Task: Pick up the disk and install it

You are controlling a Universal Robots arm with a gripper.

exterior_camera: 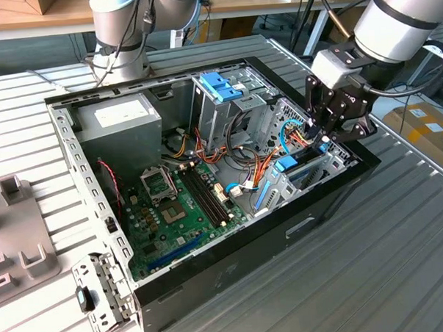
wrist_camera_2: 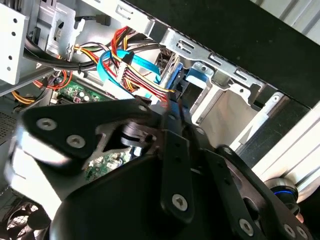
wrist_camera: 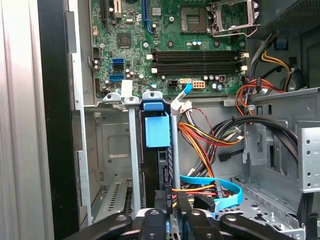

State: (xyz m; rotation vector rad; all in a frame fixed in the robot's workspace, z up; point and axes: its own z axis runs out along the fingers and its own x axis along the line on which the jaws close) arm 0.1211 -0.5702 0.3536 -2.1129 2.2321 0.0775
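The disk [exterior_camera: 289, 165], a dark drive in a bright blue carrier, stands on edge in the grey metal bay [exterior_camera: 275, 191] at the exterior view's right end of the open computer case. Its blue end tab [wrist_camera: 157, 132] faces the motherboard in the first wrist view. My gripper [exterior_camera: 317, 136] hangs over the disk's other end, inside the case. In both wrist views the fingertips [wrist_camera: 161, 207] stand close together at that end of the disk [wrist_camera_2: 172, 75]. My gripper [wrist_camera_2: 172, 107] is still slightly open; whether it touches the disk I cannot tell.
Red, yellow and orange wires [wrist_camera: 200, 140] and a thin blue cable [wrist_camera: 227, 192] lie beside the bay. The green motherboard [exterior_camera: 179, 204], a grey power supply [exterior_camera: 120, 115] and a tall cage with a light-blue bracket [exterior_camera: 222, 85] are inside the case. The black case wall [exterior_camera: 297, 221] borders the bay.
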